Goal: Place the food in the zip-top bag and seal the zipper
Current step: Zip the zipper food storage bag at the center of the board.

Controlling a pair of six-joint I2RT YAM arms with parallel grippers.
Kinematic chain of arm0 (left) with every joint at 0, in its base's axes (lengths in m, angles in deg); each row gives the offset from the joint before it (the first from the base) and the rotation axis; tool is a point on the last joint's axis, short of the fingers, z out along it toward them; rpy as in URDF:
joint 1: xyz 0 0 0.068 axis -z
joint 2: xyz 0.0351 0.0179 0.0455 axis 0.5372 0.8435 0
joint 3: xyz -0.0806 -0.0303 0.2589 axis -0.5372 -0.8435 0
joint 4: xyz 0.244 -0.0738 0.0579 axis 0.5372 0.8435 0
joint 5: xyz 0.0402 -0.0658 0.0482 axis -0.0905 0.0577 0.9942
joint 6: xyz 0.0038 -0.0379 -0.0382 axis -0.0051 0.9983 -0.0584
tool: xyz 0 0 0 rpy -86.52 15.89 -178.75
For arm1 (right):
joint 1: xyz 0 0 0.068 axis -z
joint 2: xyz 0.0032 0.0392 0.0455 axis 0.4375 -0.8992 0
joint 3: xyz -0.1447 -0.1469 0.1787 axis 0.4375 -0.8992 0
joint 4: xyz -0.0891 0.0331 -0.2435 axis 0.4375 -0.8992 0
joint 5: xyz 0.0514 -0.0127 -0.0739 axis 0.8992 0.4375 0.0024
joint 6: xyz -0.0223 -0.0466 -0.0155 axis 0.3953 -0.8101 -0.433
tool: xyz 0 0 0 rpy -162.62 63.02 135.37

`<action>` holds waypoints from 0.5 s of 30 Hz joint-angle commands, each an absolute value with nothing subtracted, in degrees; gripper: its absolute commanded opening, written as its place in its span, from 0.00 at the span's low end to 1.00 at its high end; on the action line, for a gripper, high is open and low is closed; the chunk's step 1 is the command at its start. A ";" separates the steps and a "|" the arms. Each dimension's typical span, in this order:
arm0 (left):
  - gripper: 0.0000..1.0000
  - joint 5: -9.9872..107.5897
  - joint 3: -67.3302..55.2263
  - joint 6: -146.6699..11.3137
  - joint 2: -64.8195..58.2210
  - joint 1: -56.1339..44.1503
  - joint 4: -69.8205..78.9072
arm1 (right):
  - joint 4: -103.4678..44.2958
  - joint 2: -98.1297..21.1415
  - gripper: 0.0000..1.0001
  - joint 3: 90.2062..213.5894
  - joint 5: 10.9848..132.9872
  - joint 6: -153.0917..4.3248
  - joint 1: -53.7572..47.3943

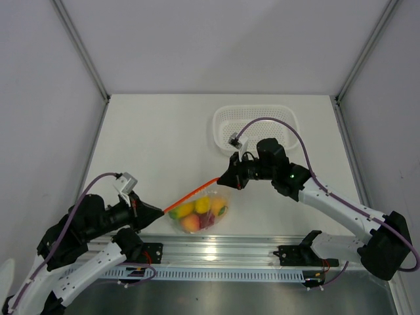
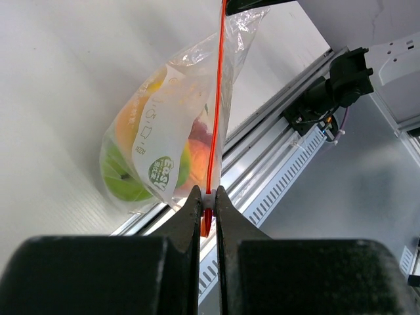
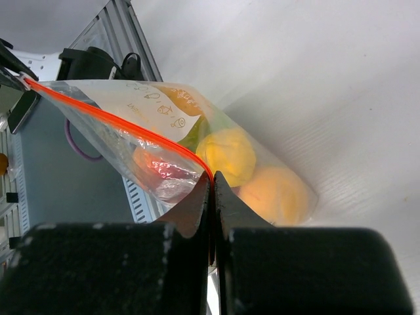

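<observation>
Left gripper [image 2: 208, 197] is clamped shut on one end of the zipper [image 1: 192, 194], right gripper [image 3: 213, 180] on the other. The zip-top bag [image 1: 220, 197], with the food [image 1: 191, 223] inside, is hung between them. Both arms are reached inward, wrists kept well above the table.

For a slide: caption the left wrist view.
Left gripper pinches one end of the red-orange zipper, the zip-top bag of toy fruit taut beyond it.
</observation>
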State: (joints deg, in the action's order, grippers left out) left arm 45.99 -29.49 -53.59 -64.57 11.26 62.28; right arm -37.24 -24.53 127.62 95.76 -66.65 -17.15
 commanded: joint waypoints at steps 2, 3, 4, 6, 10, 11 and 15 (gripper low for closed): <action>0.01 48.01 -26.72 -51.84 -66.40 11.54 65.18 | -35.67 -24.65 0.00 127.15 93.09 -66.78 -16.15; 0.00 48.18 -26.80 -51.75 -66.57 11.54 65.27 | -35.58 -24.82 0.00 127.15 93.35 -66.70 -16.15; 0.00 48.36 -26.81 -51.66 -66.75 11.54 65.62 | -35.32 -24.91 0.00 127.15 93.44 -66.61 -16.24; 0.01 48.62 -26.72 -51.57 -66.84 11.54 66.06 | -35.14 -25.18 0.00 127.06 93.70 -66.43 -16.16; 0.00 49.15 -26.72 -51.40 -67.54 11.54 67.03 | -35.06 -25.35 0.00 127.33 93.79 -66.43 -16.24; 0.01 49.33 -26.72 -51.40 -67.72 11.54 67.20 | -35.06 -25.35 0.00 127.33 93.88 -66.43 -16.24; 0.01 49.33 -26.72 -50.96 -67.89 11.54 66.94 | -34.88 -25.97 0.00 127.59 94.23 -66.26 -16.59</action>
